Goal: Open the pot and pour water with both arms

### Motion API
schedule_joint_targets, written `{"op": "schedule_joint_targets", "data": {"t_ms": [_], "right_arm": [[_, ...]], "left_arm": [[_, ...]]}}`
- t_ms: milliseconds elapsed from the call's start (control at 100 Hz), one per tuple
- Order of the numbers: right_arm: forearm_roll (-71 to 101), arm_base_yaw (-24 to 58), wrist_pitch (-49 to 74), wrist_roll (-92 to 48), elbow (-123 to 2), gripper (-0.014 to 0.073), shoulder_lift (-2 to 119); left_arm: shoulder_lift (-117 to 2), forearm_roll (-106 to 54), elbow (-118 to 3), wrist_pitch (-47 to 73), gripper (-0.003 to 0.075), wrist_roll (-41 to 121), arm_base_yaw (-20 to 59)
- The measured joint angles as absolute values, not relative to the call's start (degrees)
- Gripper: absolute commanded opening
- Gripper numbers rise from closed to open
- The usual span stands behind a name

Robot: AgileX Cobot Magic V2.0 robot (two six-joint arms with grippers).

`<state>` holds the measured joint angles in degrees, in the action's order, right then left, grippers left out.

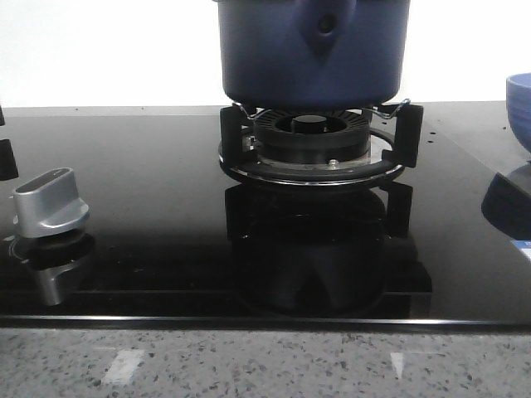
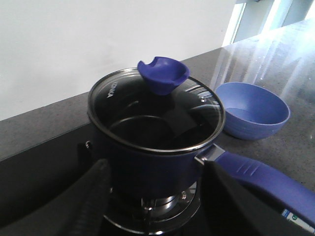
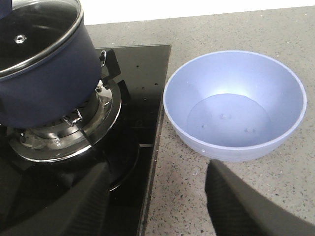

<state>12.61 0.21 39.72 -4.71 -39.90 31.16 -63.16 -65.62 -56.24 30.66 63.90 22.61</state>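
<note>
pot (image 2: 157, 147): on burner (image 1: 311, 141), hob's back middle, lid (image 2: 155, 115) on | left gripper (image 2: 155, 196): open, empty, facing pot | right gripper (image 3: 157, 196): open, empty, by bowl (image 3: 236, 118) | step: grip lid knob (image 2: 163, 73) squarely, lift straight

Quick headcount from where I'm standing: one pot (image 1: 314, 51), dark navy, with one glass lid (image 2: 156, 115) on it, and that lid has one blue knob (image 2: 164, 74). One long blue handle (image 2: 261, 182) on the pot. One burner (image 1: 312, 143) under it on the one black glass cooktop (image 1: 149, 191). One silver control dial (image 1: 50, 201). One lighter blue bowl (image 3: 235, 105) on the speckled bench (image 3: 295, 196), just ahead of the right gripper (image 3: 157, 196). Two grippers total, counting the left gripper (image 2: 155, 196), each with two dark fingers spread apart.
</note>
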Motion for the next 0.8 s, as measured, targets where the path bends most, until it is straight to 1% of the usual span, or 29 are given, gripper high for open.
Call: {"op": "schedule_joint_targets", "data": {"t_ms": [220, 460, 630, 800], "right_arm": [[9.22, 0.21, 39.63, -4.80, -39.90, 0.0395, 31.16], [6.75, 0.21, 39.63, -4.80, -39.90, 0.0395, 31.16], [6.48, 0.21, 39.63, -4.80, -39.90, 0.0395, 31.16], [6.48, 0.21, 39.63, -4.80, -39.90, 0.0395, 31.16]], "left_arm": [[-75.47, -74.49, -64.38, 30.43, 0.0457, 74.42, 25.12], [-88.66, -76.98, -75.21, 32.58, 0.0457, 76.31, 25.44], [-94.80, -76.98, -81.65, 36.10, 0.0457, 76.45, 25.44], [-98.32, -76.98, -85.11, 37.74, 0.0457, 77.64, 25.58]]}}
